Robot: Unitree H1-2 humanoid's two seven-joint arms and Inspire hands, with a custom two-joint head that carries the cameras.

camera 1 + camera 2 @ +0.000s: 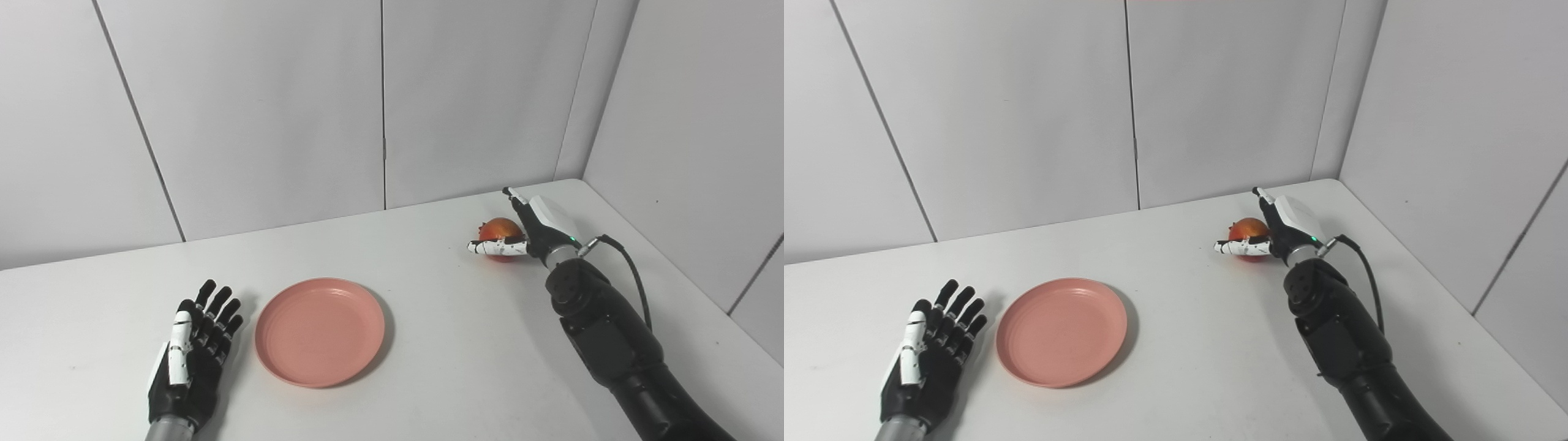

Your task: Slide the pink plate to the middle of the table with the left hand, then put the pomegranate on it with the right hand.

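The pink plate [320, 331] lies flat on the white table, left of the middle, with nothing on it. My left hand [193, 350] is held on edge just left of the plate, fingers spread, open and not touching it. The red-orange pomegranate [500, 228] sits on the table at the far right. My right hand [540, 224] cups it from the right: the thumb [497, 247] stretches across its front and the fingers reach over its back, still straight. The fruit's right side is hidden by the palm.
White wall panels close off the table at the back and on the right, close behind the pomegranate. The table's bare surface [441, 318] stretches between plate and fruit. A black cable [634, 275] loops off my right wrist.
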